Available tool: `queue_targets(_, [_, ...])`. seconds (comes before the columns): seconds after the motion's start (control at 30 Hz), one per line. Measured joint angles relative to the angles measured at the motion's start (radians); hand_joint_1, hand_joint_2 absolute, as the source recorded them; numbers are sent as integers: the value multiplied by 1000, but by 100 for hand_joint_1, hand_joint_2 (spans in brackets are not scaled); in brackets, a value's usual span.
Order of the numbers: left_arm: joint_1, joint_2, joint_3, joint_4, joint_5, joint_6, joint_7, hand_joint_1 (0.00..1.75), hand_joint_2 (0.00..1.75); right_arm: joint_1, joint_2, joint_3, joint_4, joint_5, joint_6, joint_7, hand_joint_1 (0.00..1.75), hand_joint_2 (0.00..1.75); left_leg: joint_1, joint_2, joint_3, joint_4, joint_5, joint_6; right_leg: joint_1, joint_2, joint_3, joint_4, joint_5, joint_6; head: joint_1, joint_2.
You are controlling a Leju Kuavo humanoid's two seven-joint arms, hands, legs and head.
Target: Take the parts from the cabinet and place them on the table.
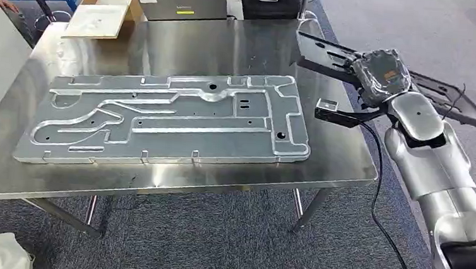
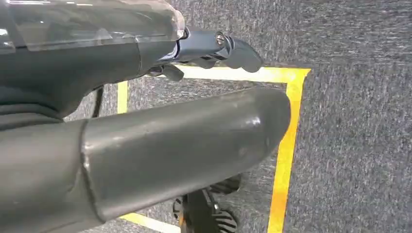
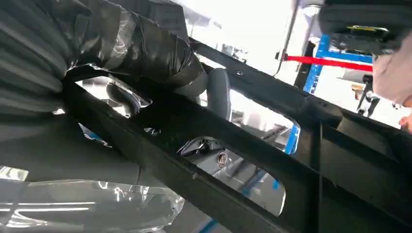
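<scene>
Head view: right hand (image 1: 382, 72) grips black frame part (image 1: 330, 52), fingers wrapped round its bar, at 2 o'clock above the table (image 1: 242, 43) edge. Large grey plate (image 1: 167, 117) lies flat mid-table. Left hand (image 2: 145, 141) hangs over floor, fingers curled, holding nothing.

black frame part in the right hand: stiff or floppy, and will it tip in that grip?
The black frame looks stiff: it juts past the right hand without sagging. Its cut-out windows suggest it is fairly light. Held midway, with long ends either side, it may swing.
</scene>
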Motion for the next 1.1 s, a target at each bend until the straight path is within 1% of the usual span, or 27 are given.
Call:
queue_targets(0.03, [1, 0, 0, 0, -1, 0, 0, 0, 0, -28, 13, 34, 29, 24, 20, 16, 168, 175, 0, 0, -35, 63, -16, -1, 2, 3, 1, 1, -1, -2, 0, 0])
queue_targets(0.07, [1, 0, 0, 0, -1, 0, 2, 0, 0, -57, 36, 74, 65, 43, 46, 29, 168, 175, 0, 0, -51, 82, -3, 0, 5, 6, 4, 2, -3, -4, 0, 0])
queue_targets(0.1, [0, 0, 0, 0, -2, 0, 3, 0, 0, -73, 51, 96, 86, 50, 59, 35, 168, 175, 0, 0, -42, 52, 28, 3, 6, 9, 8, 2, -5, -7, 0, 0])
queue_targets(0.13, [-1, 0, -1, 0, -3, 0, 3, 0, 0, -90, 73, 118, 109, 55, 72, 37, 168, 175, -1, 0, -13, -20, 78, 8, 9, 11, 12, 2, -8, -8, 0, 0])
queue_targets(0.17, [-2, 1, -1, 0, -3, 0, 3, 0, 0, -111, 95, 133, 134, 57, 85, 38, 168, 175, -2, 0, 28, -115, 132, 17, 11, 14, 17, 3, -11, -8, 0, 0])
queue_targets(0.2, [-3, 3, -2, 0, -3, 0, 3, 0, 0, -132, 121, 153, 169, 60, 99, 38, 168, 175, -5, 1, 62, -198, 170, 27, 13, 15, 20, 3, -15, -8, 0, 0])
queue_targets(0.23, [-5, 6, -2, 0, -3, -2, 5, 0, 0, -156, 141, 173, 205, 61, 111, 38, 168, 175, -10, 2, 79, -220, 157, 32, 21, 16, 18, 5, -17, -4, 0, 0])
queue_targets(0.27, [-8, 6, -3, 0, -4, -3, 5, 0, 0, -177, 164, 198, 240, 63, 118, 36, 168, 175, -10, 3, 84, -240, 151, 30, 19, 18, 13, 6, -15, 0, 0, 0])
queue_targets(0.33, [-8, 6, -6, 0, -5, -5, 6, 0, 0, -185, 198, 239, 296, 66, 116, 33, 168, 175, -11, 0, 84, -240, 152, 31, 17, 15, 17, -2, -14, 7, 0, 0])
queue_targets(0.37, [-8, 6, -9, 0, -7, -7, 6, 0, 0, -186, 217, 249, 321, 66, 112, 35, 168, 175, -3, 0, 89, -251, 155, 36, 23, 16, 19, -2, -16, 12, 0, 0])
queue_targets(0.4, [-8, 6, -10, 0, -7, -10, 5, 0, 0, -185, 234, 254, 343, 66, 107, 39, 168, 175, 2, 3, 98, -261, 159, 39, 19, 14, 18, 9, -29, 16, 0, 0])
queue_targets(0.43, [-10, 6, -11, 0, -8, -10, 5, 0, 0, -190, 258, 264, 369, 65, 98, 42, 168, 175, 3, 3, 103, -267, 160, 42, 20, 13, 1, 46, -54, 22, 0, 0])
queue_targets(0.5, [-16, 6, -18, 0, -9, -14, 3, 0, 0, -196, 289, 279, 405, 64, 96, 47, 168, 175, 3, 3, 103, -266, 159, 46, 12, 13, -79, 204, -126, 29, 0, 0])
queue_targets(0.53, [-17, 6, -19, 0, -10, -16, 0, 0, 0, -194, 303, 285, 427, 63, 98, 47, 168, 175, 3, 2, 103, -266, 158, 47, 9, 13, -117, 273, -147, 32, 0, 0])
queue_targets(0.57, [-17, 6, -22, 0, -11, -19, -2, 0, 0, -193, 318, 291, 447, 61, 103, 50, 168, 175, 4, 1, 104, -265, 157, 47, 6, 13, -143, 310, -145, 34, 0, 0])
queue_targets(0.6, [-16, 5, -24, 0, -11, -23, -6, 0, 0, -189, 343, 296, 468, 58, 106, 52, 168, 175, 5, 0, 106, -264, 155, 44, 2, 12, -142, 293, -118, 36, 0, 0])
queue_targets(0.63, [-17, 4, -26, 0, -12, -27, -11, 0, 0, -187, 363, 297, 486, 54, 106, 56, 168, 175, 6, 0, 109, -262, 152, 42, 0, 11, -117, 229, -70, 36, 0, 0])
queue_targets(0.7, [-19, 3, -29, 0, -18, -35, -25, 0, 0, -186, 401, 297, 517, 40, 102, 64, 168, 175, 7, -1, 114, -255, 142, 29, -3, 9, -32, 40, 29, 32, 0, 0])
queue_targets(0.73, [-19, 3, -33, 0, -18, -38, -31, 0, 0, -186, 415, 297, 533, 35, 98, 69, 168, 175, 0, 0, 110, -251, 138, 23, 2, 10, -16, 17, 11, 31, 0, 0])
queue_targets(0.8, [-22, 2, -37, 0, -20, -42, -42, 0, 0, -176, 450, 297, 558, 27, 90, 74, 168, 175, 0, 2, 111, -251, 137, 14, 5, 14, -21, 8, 13, 21, 0, 0])
queue_targets(0.87, [-22, -2, -44, 0, -21, -45, -50, 0, 0, -166, 476, 297, 576, 14, 87, 78, 168, 175, 4, 1, 114, -257, 138, 1, 9, 13, -18, 4, 14, 6, 0, 0])
queue_targets(0.9, [-20, -3, -45, 0, -23, -47, -55, 0, 0, -162, 489, 297, 584, 7, 86, 85, 168, 175, 8, 1, 108, -250, 128, -3, 2, 10, -11, -4, 19, -3, 0, 0])
queue_targets(0.93, [-17, -4, -48, 0, -23, -50, -60, 0, 0, -160, 498, 297, 592, 0, 84, 91, 168, 175, 8, 2, 98, -216, 102, -7, 3, 9, -10, -7, 20, -10, 0, 0])
queue_targets(1.0, [-15, -5, -49, 0, -23, -54, -70, 0, 0, -150, 522, 297, 606, -9, 79, 102, 168, 175, 9, 2, 28, -60, 23, -14, 5, 11, -10, -7, 18, -15, 0, 0])
queue_targets(1.03, [-14, -5, -50, 0, -22, -55, -74, 0, 0, -142, 529, 297, 613, -13, 79, 103, 168, 175, 9, 2, -12, 21, -6, -16, 7, 11, -10, -6, 17, -16, 0, 0])
queue_targets(1.07, [-14, -6, -50, 0, -22, -57, -76, 0, 0, -134, 535, 297, 619, -17, 79, 103, 168, 175, 9, 2, -36, 65, -13, -17, 9, 12, -10, -5, 17, -17, 0, 0])
queue_targets(1.1, [-13, -7, -50, 0, -22, -61, -79, 0, 175, -125, 544, 297, 627, -24, 81, 104, 0, 0, 9, 2, -37, 57, 4, -15, 10, 12, -9, -5, 16, -18, 0, 0])
